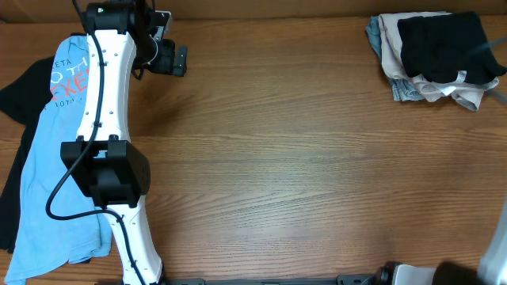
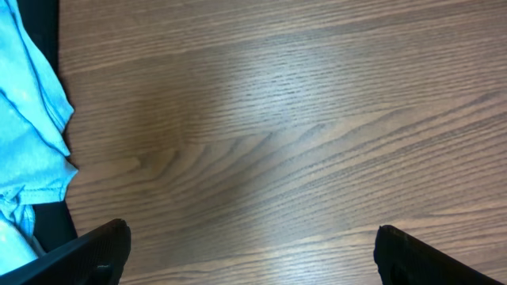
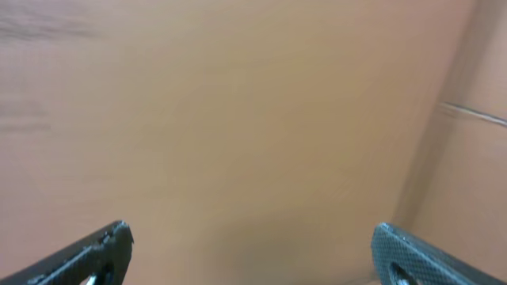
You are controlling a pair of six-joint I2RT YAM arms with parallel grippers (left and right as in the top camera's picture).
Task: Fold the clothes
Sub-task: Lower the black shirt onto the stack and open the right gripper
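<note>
A light blue T-shirt with red and white print (image 1: 47, 182) lies spread along the left edge of the brown wooden surface (image 1: 317, 158), overlapping a black garment (image 1: 16, 95) beneath it. At the top right corner sits a pile of folded pale clothes (image 1: 392, 47) with a folded black garment (image 1: 440, 43) on top. The left gripper (image 2: 252, 233) hangs released over bare wood near the top left corner, just beside the T-shirt. The right gripper (image 3: 249, 231) is also spread apart and grasps nothing; its view is blurred.
</note>
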